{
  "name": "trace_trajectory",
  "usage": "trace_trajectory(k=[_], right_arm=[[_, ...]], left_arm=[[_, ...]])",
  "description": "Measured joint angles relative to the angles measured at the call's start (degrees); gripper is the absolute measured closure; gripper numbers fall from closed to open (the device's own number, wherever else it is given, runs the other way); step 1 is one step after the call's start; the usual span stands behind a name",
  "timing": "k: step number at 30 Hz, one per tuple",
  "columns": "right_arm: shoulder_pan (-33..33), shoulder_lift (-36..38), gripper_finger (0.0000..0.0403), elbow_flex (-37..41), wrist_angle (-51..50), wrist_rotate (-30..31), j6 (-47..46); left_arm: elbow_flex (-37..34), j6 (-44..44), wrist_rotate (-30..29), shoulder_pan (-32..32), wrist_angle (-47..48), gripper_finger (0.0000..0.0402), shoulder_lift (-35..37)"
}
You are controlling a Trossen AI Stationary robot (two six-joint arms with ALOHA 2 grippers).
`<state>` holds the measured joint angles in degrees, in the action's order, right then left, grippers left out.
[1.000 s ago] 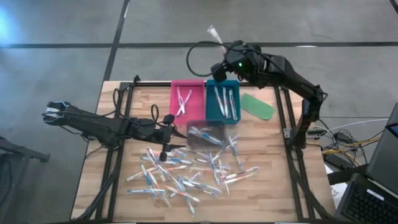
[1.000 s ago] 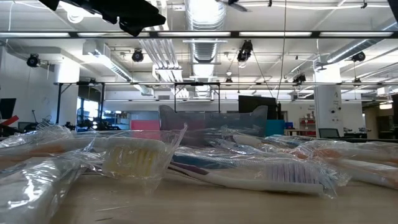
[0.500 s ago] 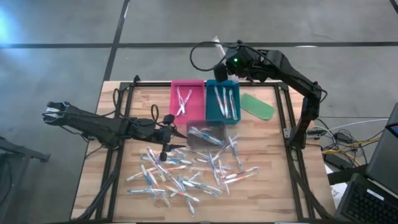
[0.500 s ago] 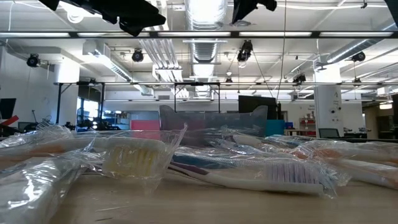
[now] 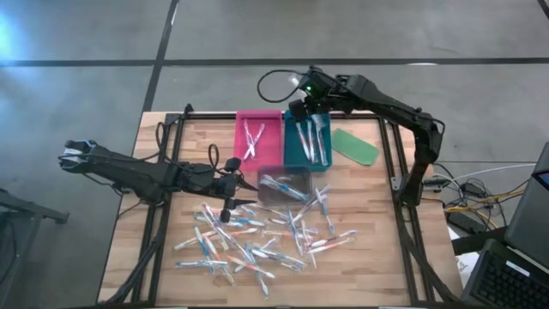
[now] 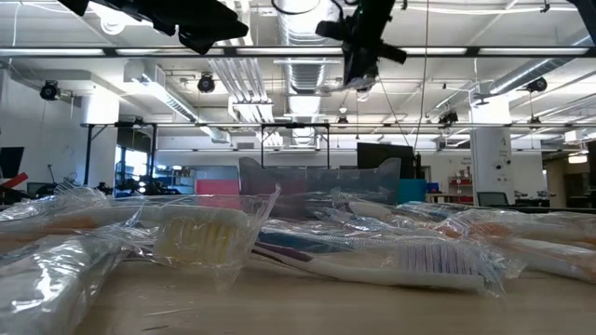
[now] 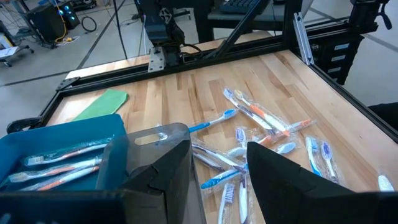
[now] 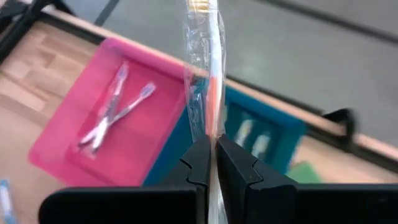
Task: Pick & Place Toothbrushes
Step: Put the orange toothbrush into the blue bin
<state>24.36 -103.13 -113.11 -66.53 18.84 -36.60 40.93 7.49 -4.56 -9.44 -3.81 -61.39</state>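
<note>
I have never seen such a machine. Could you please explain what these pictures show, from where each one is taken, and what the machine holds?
Two dark robot arms work at a wooden table. One picture looks down from above, one looks level across the table top, and two come from cameras on the arms' wrists. Many wrapped toothbrushes lie scattered on the table; a pink tray, a blue tray and a clear tray hold a few more, beside a flat green piece. The right gripper is shut on one wrapped toothbrush, above the pink and blue trays. The left gripper waits open near the clear tray, holding nothing.
</note>
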Motion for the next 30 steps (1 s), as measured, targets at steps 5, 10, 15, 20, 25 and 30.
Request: trace_trajectory(k=[5, 10, 15, 20, 25, 30], right_arm=[[1.6, 0.0, 0.039, 7.4, 8.9, -4.5, -0.5], [2.8, 0.0, 0.039, 15.0, 18.2, -9.7, -1.0], [3.3, 0.0, 0.039, 21.8, 26.3, -10.3, -3.3], [3.6, 0.0, 0.0392, 27.0, 28.4, -10.1, -6.0], [4.3, 1.0, 0.0392, 31.2, 28.0, -9.9, -6.9], [4.8, 3.7, 0.0393, 35.7, 28.4, -9.6, -8.7]], left_arm=[[0.0, 0.0, 0.0, 0.0, 0.0, 0.0239, 0.0], [0.0, 0.0, 0.0, 0.0, 0.0, 0.0239, 0.0], [0.0, 0.0, 0.0, 0.0, 0.0, 0.0239, 0.0], [0.0, 0.0, 0.0, 0.0, 0.0, 0.0239, 0.0], [0.0, 0.0, 0.0, 0.0, 0.0, 0.0239, 0.0], [0.0, 0.0, 0.0, 0.0, 0.0, 0.0239, 0.0]])
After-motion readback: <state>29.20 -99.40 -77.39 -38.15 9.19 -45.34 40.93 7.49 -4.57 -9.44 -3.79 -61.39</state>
